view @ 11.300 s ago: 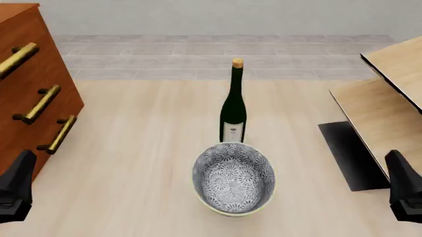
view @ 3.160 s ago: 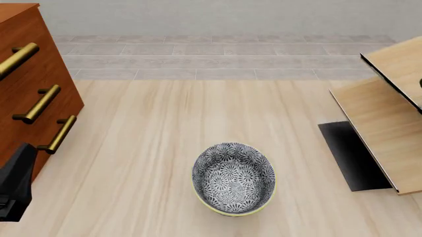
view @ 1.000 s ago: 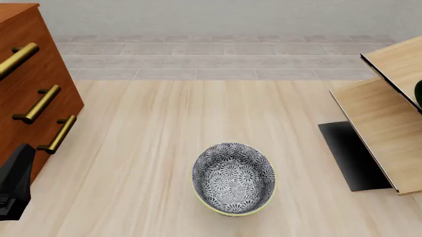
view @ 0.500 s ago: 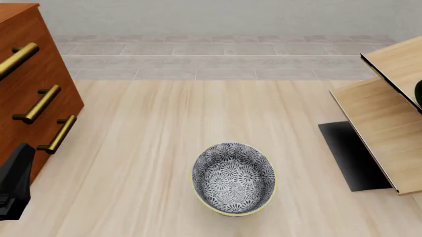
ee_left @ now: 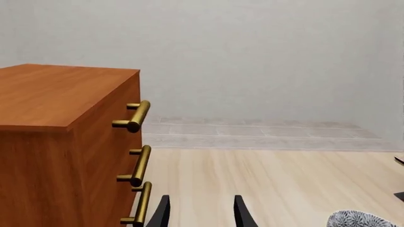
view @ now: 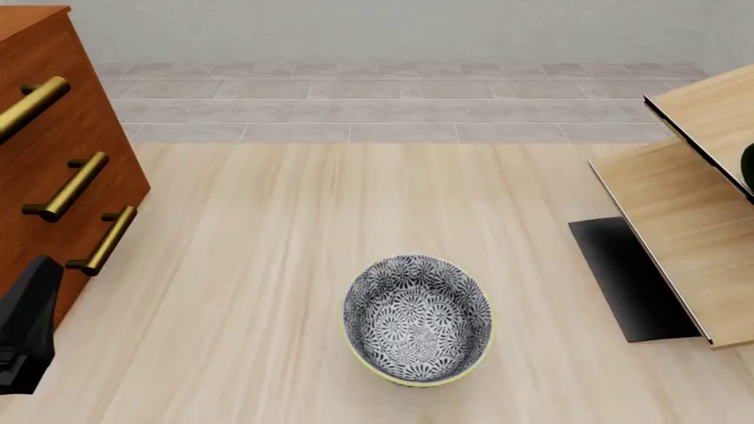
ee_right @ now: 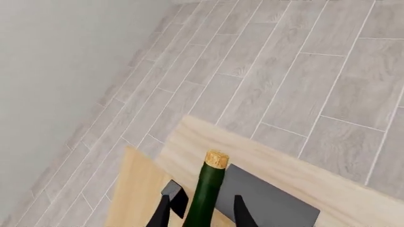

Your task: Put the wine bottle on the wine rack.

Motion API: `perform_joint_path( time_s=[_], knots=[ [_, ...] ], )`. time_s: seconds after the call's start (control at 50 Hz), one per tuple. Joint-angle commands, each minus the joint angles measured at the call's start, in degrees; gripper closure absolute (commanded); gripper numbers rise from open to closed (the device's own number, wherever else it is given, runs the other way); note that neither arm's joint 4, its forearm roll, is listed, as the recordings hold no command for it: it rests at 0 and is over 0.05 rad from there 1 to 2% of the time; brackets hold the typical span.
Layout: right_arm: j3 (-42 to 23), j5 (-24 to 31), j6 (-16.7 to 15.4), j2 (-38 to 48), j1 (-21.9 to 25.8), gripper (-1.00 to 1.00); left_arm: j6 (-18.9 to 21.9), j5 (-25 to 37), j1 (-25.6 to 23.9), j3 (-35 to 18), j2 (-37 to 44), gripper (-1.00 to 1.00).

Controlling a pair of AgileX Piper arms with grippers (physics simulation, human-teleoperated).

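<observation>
The biggest thing I see is the table [view: 295, 230], then the brown cabinet [view: 48, 150] on my left, and the wine rack [view: 689, 238] on my right. The patterned bowl [view: 418, 320] sits in the middle, well apart from the rack.

My right gripper [ee_right: 200, 208] has its fingers on both sides of the wine bottle [ee_right: 208, 194], open around it, neck and cork pointing away over the rack's slanted boards. In the front view only a dark bit of bottle peeks in at the rack's edge.

With my fingers open, I think the bottle could slide down the slanted board and roll off.

My left gripper [ee_left: 198, 213] waits by the cabinet, fingers spread, holding nothing.
</observation>
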Motion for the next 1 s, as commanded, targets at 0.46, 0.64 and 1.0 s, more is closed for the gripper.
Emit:
perform_joint_path(
  time_s=[0.46, 0.64, 1.0],
  knots=[
    [1.5, 4.2, 0.4, -10.5, 8.8, -1.0, 0.0, -0.6, 0.0, 0.0, 0.0, -1.0],
    [3.8, 3.1, -2.0, -12.9, 12.7, -1.0, 0.4, -0.8, -0.1, 0.0, 0.0, -1.0],
    [9.8, 0.2, -7.3, -19.2, 23.1, -1.0, 1.3, -1.4, -0.8, 0.0, 0.0, -1.0]
  ],
)
